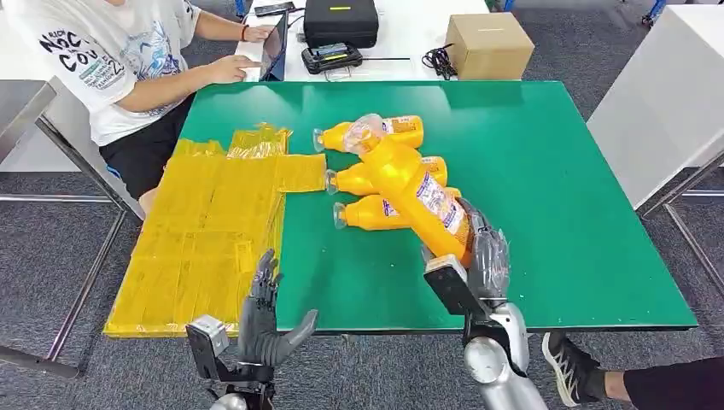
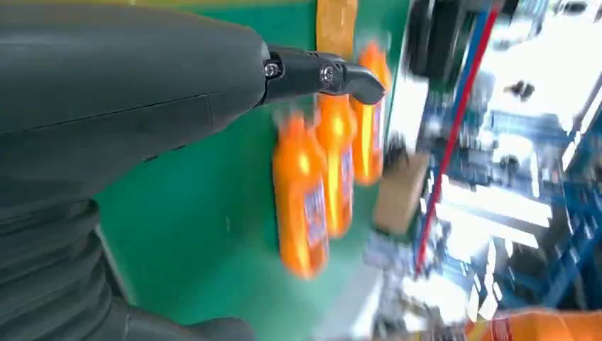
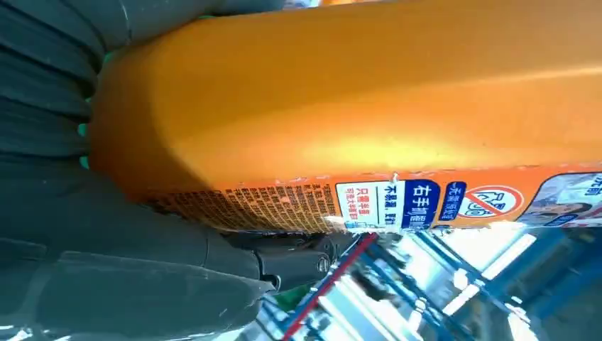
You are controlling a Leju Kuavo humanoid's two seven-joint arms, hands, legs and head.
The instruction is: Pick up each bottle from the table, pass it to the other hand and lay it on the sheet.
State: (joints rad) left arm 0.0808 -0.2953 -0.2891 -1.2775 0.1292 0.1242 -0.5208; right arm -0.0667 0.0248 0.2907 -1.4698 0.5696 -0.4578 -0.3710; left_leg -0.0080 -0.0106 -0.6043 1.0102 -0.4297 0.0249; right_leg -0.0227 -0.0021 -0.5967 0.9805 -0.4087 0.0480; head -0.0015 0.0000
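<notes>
In the lower centre-right of the head view the robot's right hand (image 1: pixel 485 256) grips the base end of a tall orange plastic bottle with a clear cap and a printed label (image 1: pixel 410 184), lifted off the green table top (image 1: pixel 546 171) and tilted so its cap points toward the upper left. In the right wrist view the same bottle's orange body (image 3: pixel 355 99) lies close against the hand. The left hand (image 1: pixel 266 320) waits at the lower left, empty, fingers spread and pointing up, over the near edge of the crinkled yellow plastic sheet (image 1: pixel 205 239). Three more orange bottles (image 1: pixel 376 212) lie side by side on the table behind the held one. The step in hand looks to be the handover: it would go best if the right hand carries the bottle across toward the left, offers the free middle of the body, and lets go only once the left hand's fingers are closed firmly round it.
</notes>
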